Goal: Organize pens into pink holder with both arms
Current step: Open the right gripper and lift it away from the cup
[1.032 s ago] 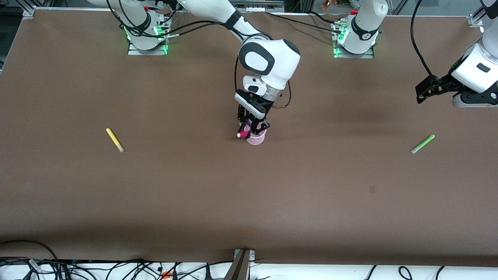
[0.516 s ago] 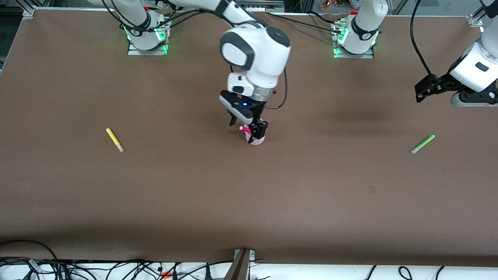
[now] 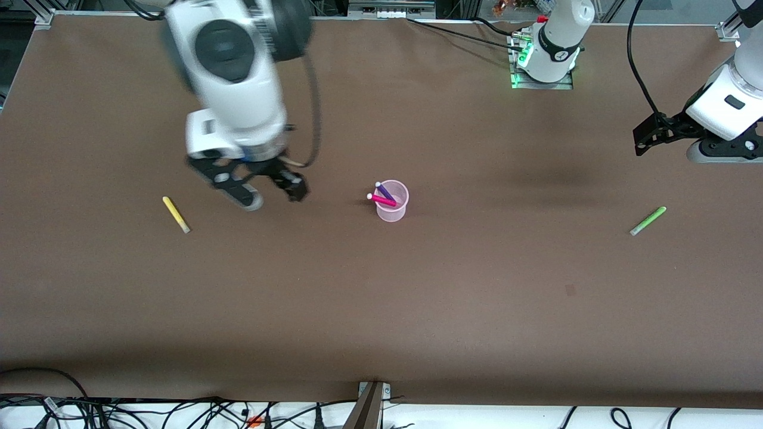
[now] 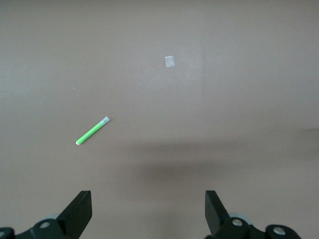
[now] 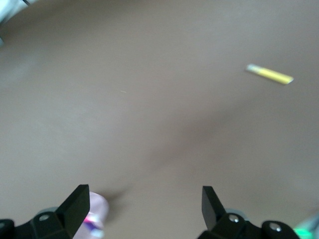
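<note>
The pink holder (image 3: 393, 208) stands upright mid-table with the magenta pink pen (image 3: 382, 201) and the dark purple pen (image 3: 385, 191) leaning in it, pale tips up. The yellow pen (image 3: 176, 214) lies on the table toward the right arm's end. The light green pen (image 3: 648, 220) lies toward the left arm's end. My right gripper (image 3: 275, 198) is open and empty, up over the table between the yellow pen and the holder. My left gripper (image 3: 642, 142) is open and empty, waiting high above the table, over a spot farther from the front camera than the green pen. The right wrist view shows the yellow pen (image 5: 269, 74) and the holder (image 5: 95, 209). The left wrist view shows the green pen (image 4: 92, 131).
A small pale patch (image 3: 570, 290) marks the brown table, nearer to the front camera than the green pen; it also shows in the left wrist view (image 4: 170, 61). The left arm's base (image 3: 542, 59) stands at the table's back edge. Cables run along the front edge.
My right gripper has let go of the magenta pen into the holder, risen and swung away toward the yellow pen. The left arm has barely moved.
</note>
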Controlling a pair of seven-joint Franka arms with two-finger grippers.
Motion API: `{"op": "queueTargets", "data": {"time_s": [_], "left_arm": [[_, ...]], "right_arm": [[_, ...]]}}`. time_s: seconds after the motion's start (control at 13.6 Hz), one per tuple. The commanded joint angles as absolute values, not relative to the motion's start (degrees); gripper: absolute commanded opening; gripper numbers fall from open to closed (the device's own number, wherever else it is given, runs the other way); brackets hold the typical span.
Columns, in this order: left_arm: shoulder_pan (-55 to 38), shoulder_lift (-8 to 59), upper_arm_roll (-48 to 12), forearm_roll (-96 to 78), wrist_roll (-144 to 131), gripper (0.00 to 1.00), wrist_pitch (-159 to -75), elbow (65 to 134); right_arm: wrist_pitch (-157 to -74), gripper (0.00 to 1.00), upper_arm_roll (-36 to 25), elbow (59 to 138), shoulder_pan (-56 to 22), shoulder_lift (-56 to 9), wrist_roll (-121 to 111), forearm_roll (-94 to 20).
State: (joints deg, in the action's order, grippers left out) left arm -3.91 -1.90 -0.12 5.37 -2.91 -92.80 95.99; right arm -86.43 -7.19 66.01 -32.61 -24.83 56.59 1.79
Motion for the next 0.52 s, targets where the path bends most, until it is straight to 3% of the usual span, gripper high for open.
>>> {"op": "queueTargets", "data": {"time_s": [0.0, 0.44], "left_arm": [[-4.22, -2.46, 0.0, 4.04, -1.58, 1.0, -91.67, 95.54], [-4.13, -2.46, -1.14, 4.04, -1.67, 1.0, -91.49, 95.54]], "right_arm": [[-80.53, 0.99, -6.06, 67.5, -24.55, -21.98, 40.22, -1.32], [-76.99, 0.98, -13.25, 71.36, -14.6, -21.71, 7.95, -8.76]]}}
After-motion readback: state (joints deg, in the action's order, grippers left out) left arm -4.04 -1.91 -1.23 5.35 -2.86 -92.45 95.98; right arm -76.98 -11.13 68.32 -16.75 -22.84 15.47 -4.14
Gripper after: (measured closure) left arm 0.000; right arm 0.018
